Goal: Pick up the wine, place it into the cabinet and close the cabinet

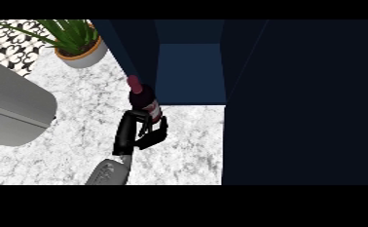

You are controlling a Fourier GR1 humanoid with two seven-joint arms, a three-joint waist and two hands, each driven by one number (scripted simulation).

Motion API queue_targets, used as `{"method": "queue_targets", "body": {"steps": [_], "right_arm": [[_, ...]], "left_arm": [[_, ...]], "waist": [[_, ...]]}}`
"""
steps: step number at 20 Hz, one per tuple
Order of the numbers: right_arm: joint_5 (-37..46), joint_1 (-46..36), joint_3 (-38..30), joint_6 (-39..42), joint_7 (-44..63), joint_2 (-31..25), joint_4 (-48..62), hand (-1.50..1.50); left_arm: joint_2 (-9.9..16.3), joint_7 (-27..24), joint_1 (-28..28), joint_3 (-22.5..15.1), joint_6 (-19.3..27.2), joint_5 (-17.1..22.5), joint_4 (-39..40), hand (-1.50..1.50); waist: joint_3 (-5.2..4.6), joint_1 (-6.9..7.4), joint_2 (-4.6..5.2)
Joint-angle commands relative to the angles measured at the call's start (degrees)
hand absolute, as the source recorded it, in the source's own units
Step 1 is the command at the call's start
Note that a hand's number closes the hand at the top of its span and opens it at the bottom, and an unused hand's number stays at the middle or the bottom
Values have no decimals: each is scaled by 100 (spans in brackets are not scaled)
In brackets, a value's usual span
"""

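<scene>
In hand, centre: wine (143, 98), at open cabinet (188, 75) front.
Hand (140, 129): fingers curled round bottle's lower part; which arm, can't tell.
Far left: plant (75, 41) in pot.
Left edge: grey appliance (22, 106).

No legible text, label blank-looking.

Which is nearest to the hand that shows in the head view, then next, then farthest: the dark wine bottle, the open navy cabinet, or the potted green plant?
1. Dark wine bottle with red cap: in the hand, which curls round it.
2. Open navy cabinet: just beyond the bottle, up and right.
3. Potted green plant: far corner, upper left.
</scene>
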Motion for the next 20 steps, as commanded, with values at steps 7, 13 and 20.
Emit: {"method": "queue_targets", "body": {"steps": [7,13,20], "right_arm": [[-404,239,-190,-25,199,-95,-635,-150],[-635,395,-404,154,105,-196,-564,-150],[-463,556,-212,383,-206,-50,-431,-150]], "left_arm": [[-129,959,-1467,-885,1092,616,25,150],[-129,1333,-2189,-980,1540,650,594,150],[-129,1248,-3018,-1222,1898,766,2145,150]], "waist": [[-13,-186,19],[-9,-195,15],[-7,-238,39]]}}
